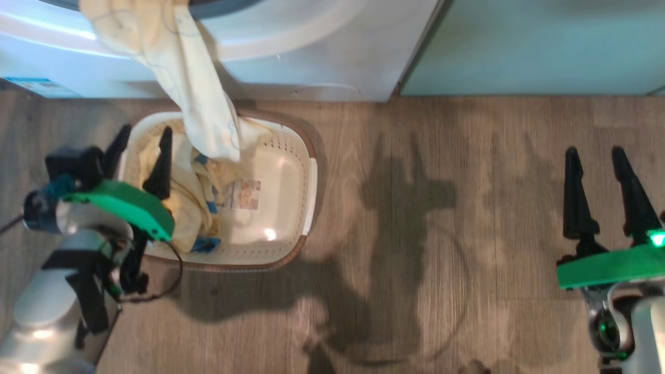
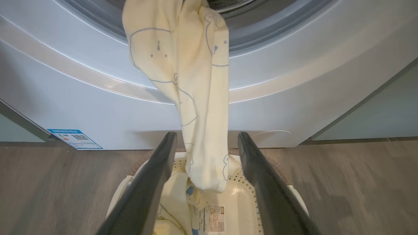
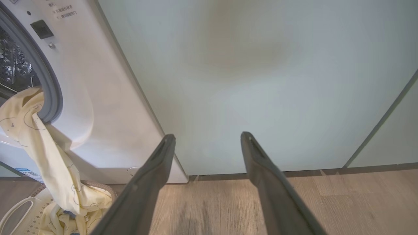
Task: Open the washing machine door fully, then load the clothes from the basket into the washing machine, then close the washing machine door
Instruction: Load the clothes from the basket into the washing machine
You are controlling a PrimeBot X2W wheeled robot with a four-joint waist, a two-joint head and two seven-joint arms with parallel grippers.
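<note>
A long pale yellow cloth (image 1: 192,88) hangs from the washing machine's (image 1: 311,62) opening, its lower end in the cream basket (image 1: 311,171) on the floor below. More yellow and blue clothes (image 1: 192,202) lie in the basket's left half. My left gripper (image 1: 145,132) hovers open over those clothes. In the left wrist view its fingers (image 2: 207,134) straddle the hanging cloth (image 2: 196,81) without closing on it. Far to the right, my right gripper (image 1: 594,151) is open above bare floor. The washing machine door is out of view.
Pale green cabinet panels (image 3: 261,81) stand right of the washing machine (image 3: 107,107). Its grey rubber ring (image 2: 261,36) and steel drum (image 3: 13,65) are exposed. A blue sticker (image 2: 75,138) sits low on the front. Wooden floor (image 1: 415,234) stretches between the basket and my right gripper.
</note>
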